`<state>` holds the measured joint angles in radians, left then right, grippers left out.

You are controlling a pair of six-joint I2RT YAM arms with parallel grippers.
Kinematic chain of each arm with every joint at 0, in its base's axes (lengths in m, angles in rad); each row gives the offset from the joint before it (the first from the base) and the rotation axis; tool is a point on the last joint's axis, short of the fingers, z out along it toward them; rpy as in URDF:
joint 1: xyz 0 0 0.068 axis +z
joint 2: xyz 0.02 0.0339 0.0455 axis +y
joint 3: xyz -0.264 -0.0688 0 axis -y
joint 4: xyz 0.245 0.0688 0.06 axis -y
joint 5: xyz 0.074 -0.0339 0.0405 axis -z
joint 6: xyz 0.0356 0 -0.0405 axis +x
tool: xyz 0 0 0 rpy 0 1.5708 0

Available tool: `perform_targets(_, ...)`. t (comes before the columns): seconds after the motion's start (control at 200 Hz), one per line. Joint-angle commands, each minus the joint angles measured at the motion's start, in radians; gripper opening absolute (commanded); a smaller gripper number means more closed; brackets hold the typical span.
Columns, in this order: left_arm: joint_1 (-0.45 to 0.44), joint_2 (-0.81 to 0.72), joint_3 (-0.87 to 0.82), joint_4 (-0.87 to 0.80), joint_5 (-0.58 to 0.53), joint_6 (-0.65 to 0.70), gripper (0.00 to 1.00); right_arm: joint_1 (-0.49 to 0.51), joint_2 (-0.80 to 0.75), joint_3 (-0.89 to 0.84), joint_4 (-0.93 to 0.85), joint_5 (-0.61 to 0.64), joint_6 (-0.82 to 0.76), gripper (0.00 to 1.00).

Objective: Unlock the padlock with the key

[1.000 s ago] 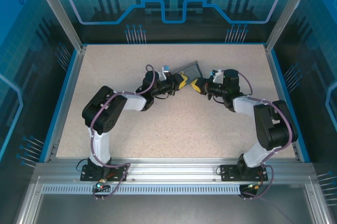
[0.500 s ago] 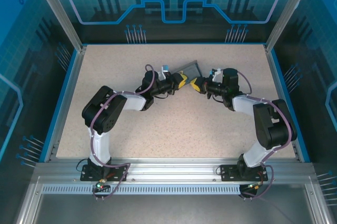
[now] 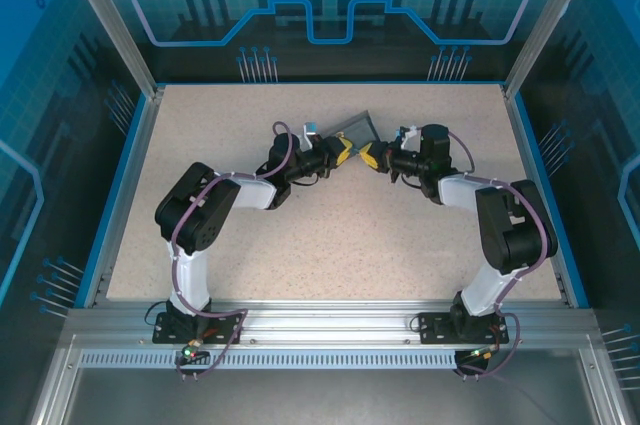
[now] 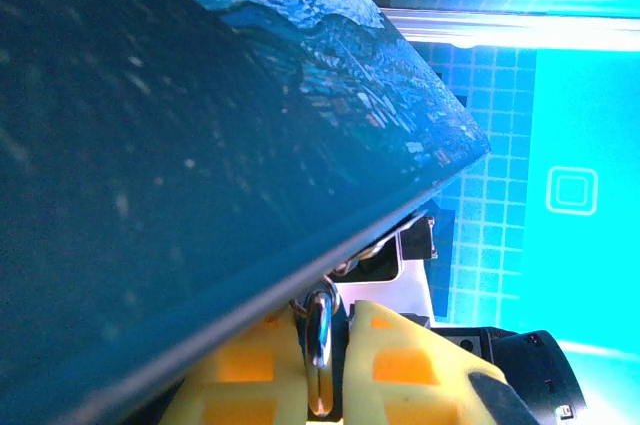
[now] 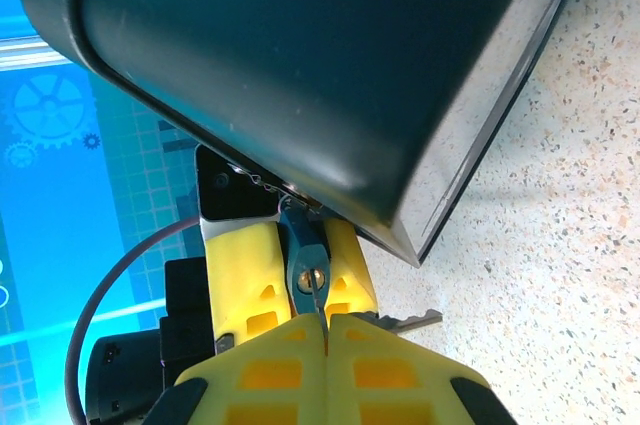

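Left gripper [image 4: 330,319] clamps a blue padlock [image 4: 319,347] under the box [image 4: 200,145]; right gripper [image 5: 326,324] pinches a thin metal strip [image 5: 318,297].

Even, diffuse light is falling on the tabletop [image 3: 350,235], and the arms [image 3: 200,215] are casting faint, soft shadows. In the left wrist view, cyan panels [image 4: 590,145] are glowing and blowing out toward 3 o'clock, while the dark box [image 4: 150,145] is lying dim and grainy. In the right wrist view the box is throwing a soft shadow toward 4 o'clock, and the right gripper [image 5: 325,330] is showing slightly soft at 6 o'clock.
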<state>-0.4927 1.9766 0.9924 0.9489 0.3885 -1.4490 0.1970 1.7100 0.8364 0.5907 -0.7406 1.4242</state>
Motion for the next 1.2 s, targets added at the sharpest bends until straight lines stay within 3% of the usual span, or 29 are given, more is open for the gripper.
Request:
perform_targets(0.0,-0.03,0.005,0.032,0.04,0.09,0.023,0.0,0.009,0.01,0.075,0.023,-0.022,-0.024,0.0)
perform_targets(0.42,-0.031,0.004,0.035,0.038,0.089,0.025,0.0,0.025,0.049,0.011,0.051,-0.028,-0.042,0.0)
perform_targets(0.76,-0.032,0.002,0.034,0.049,0.092,0.023,0.0,0.004,0.076,0.037,-0.049,-0.055,-0.234,0.0)
perform_targets(1.196,-0.032,0.007,0.031,0.053,0.096,0.021,0.0,0.007,0.165,0.073,0.15,-0.076,-0.051,0.0)
